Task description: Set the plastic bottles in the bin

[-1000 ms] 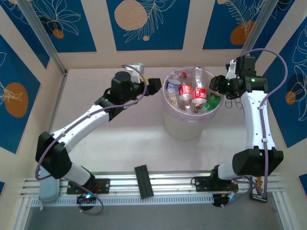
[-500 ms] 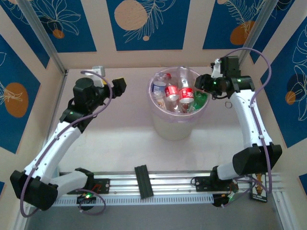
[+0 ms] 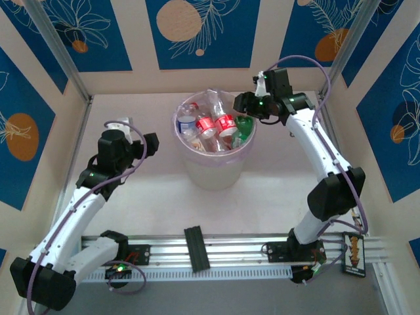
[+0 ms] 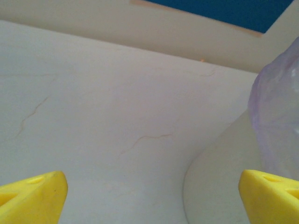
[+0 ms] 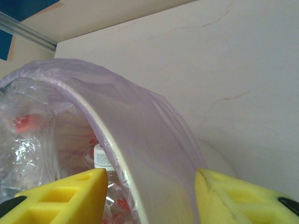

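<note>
The bin (image 3: 211, 172), a cream-white bucket lined with a lilac bag, stands at the table's middle back. Several plastic bottles (image 3: 213, 125) with red labels lie inside, a green one (image 3: 244, 128) among them. My right gripper (image 3: 241, 105) is at the bin's right rim. In the right wrist view its yellow fingers (image 5: 74, 198) straddle the bagged rim (image 5: 140, 135), one inside and one outside, half open; a white-capped bottle (image 5: 102, 156) lies just inside. My left gripper (image 3: 152, 144) hangs left of the bin, open and holding nothing (image 4: 152, 196), with the bin wall (image 4: 219, 177) at its right.
Blue-and-cream patterned walls close the table on three sides. A metal rail with a black block (image 3: 197, 248) runs along the near edge between the arm bases. Bare tabletop (image 3: 262, 197) lies in front of the bin.
The bin has slid left across the table with my right gripper on its rim. My left arm has drawn back leftward and toward the near side, jaws opening wider.
</note>
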